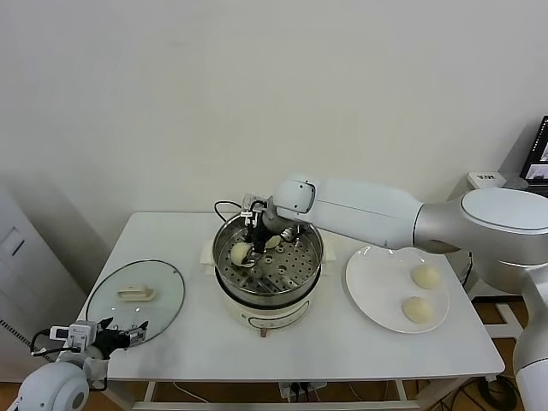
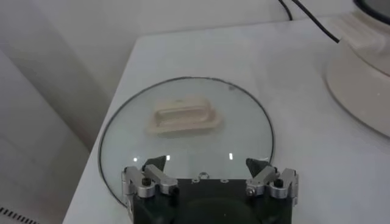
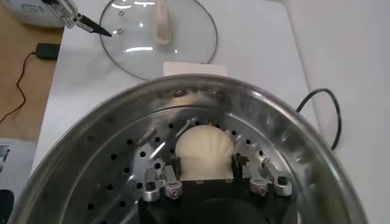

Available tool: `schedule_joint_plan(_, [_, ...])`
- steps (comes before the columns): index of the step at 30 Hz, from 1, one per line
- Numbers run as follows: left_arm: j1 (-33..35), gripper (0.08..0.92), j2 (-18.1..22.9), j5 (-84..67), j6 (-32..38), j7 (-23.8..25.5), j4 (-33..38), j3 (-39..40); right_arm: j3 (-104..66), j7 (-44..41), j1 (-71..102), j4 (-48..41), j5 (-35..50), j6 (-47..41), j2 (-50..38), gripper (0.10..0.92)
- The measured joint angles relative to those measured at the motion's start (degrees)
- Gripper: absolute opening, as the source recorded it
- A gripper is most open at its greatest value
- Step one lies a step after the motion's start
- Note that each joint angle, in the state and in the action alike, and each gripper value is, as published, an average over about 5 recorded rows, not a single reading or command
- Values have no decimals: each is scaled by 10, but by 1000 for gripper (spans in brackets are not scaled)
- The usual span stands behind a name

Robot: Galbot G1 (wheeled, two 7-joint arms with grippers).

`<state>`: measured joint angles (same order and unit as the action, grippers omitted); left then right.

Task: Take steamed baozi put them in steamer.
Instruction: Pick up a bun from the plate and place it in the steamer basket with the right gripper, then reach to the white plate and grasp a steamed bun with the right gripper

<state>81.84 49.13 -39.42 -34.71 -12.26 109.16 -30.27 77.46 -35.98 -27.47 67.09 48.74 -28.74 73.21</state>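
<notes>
The steamer (image 1: 267, 301) stands mid-table, a steel pot on a white base. My right gripper (image 1: 248, 248) reaches down into it. In the right wrist view its fingers (image 3: 175, 168) are on both sides of a cream-white baozi (image 3: 204, 149), which rests on the perforated tray (image 3: 116, 176). A second baozi (image 1: 273, 242) lies on the tray just beside it. Two more baozi (image 1: 425, 276) (image 1: 417, 309) sit on the white plate (image 1: 377, 278) to the right. My left gripper (image 2: 207, 163) hovers open and empty over the near edge of the glass lid (image 2: 183, 115).
The glass lid (image 1: 137, 300) with its cream handle lies flat on the table's left side. A black cord (image 1: 224, 207) runs behind the steamer. The table's front edge is close to the pot and plate.
</notes>
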Motion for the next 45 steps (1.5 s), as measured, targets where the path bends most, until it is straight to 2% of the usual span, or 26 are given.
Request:
schedule_joint_plan(6, [1, 823, 2, 0, 0, 0, 0, 0, -6, -1, -4, 1, 0, 0, -4, 752])
schedule_joint_plan(11, [0, 823, 4, 1, 0, -1, 3, 0, -3, -23, -27, 9, -4, 7, -20, 819])
schedule_joint_plan(19, [3, 823, 2, 1, -1, -1, 10, -1, 33, -106, -103, 43, -36, 42, -101, 823])
schedule_joint_plan(29, [3, 823, 1, 1, -3, -1, 18, -2, 82, -230, -159, 68, -122, 124, -246, 823])
schedule_joint_plan(36, [2, 823, 1, 1, -3, -2, 20, -2, 75, -285, -141, 61, -210, 184, -328, 823])
schedule_joint_plan(45, [1, 823, 3, 1, -4, -2, 20, -2, 22, -321, -67, 35, -318, 243, -373, 823])
